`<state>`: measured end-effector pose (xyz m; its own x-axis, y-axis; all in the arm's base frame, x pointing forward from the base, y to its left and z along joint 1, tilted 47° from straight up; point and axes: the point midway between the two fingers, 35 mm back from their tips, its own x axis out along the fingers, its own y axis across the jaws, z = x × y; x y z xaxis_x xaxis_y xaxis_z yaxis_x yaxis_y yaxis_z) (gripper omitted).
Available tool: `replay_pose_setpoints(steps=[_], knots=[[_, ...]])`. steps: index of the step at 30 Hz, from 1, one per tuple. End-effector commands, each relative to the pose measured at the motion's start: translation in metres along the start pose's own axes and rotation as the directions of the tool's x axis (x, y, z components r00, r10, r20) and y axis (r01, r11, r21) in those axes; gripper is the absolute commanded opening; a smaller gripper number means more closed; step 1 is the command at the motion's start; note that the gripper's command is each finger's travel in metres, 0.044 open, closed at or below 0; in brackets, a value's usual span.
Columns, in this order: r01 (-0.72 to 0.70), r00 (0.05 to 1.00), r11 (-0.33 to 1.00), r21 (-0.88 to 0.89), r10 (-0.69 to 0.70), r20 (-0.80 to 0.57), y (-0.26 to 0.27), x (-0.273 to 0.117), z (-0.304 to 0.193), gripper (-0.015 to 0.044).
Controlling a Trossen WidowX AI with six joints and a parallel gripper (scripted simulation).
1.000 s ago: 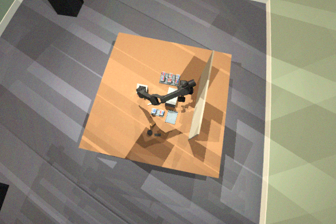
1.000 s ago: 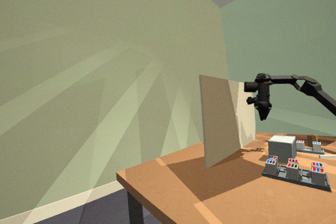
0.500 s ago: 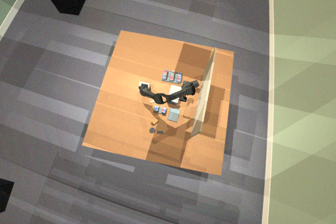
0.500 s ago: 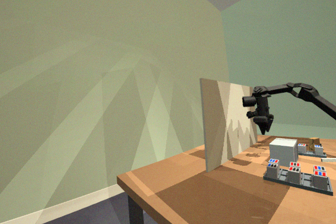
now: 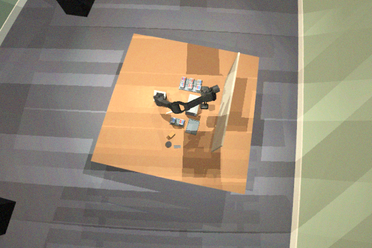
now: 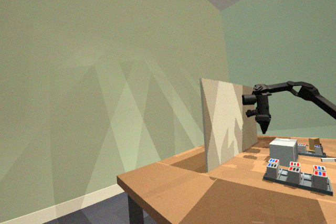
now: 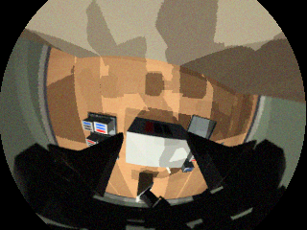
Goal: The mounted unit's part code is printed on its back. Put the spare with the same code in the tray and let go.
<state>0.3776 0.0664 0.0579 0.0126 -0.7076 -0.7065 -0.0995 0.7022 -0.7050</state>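
While the upright panel [image 6: 225,124] stands at left, the gripper [image 6: 263,130] hangs beside it, fingers spread wide, grasping nothing, pointing straight down. Below sits the mounted unit [image 6: 282,151]. Nearer right, the spares [image 6: 294,172] stand upright along their rack [image 6: 298,182], whose long axis runs left-right.
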Motion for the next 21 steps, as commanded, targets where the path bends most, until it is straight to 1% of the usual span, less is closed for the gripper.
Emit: replay_pose_setpoints(steps=[1,4,8,11,13,15,21], knots=[[-0.017,1.000,0.944,-0.329,0.018,0.000,0.068,-0.004,-0.018,0.0440],[-0.021,1.000,0.832,-0.555,0.024,-0.001,0.110,-0.006,-0.035,0.0440],[-0.017,1.000,0.577,-0.817,0.023,-0.005,0.167,-0.004,-0.068,0.0440],[-0.013,1.000,0.355,-0.935,0.013,-0.009,0.202,0.001,-0.095,0.0440],[-0.011,1.000,0.214,-0.977,0.004,-0.011,0.220,0.005,-0.112,0.0440],[-0.011,1.000,0.177,-0.984,0.002,-0.011,0.225,0.006,-0.117,0.0440],[-0.011,1.000,0.177,-0.984,0.002,-0.011,0.225,0.006,-0.117,0.0440]])
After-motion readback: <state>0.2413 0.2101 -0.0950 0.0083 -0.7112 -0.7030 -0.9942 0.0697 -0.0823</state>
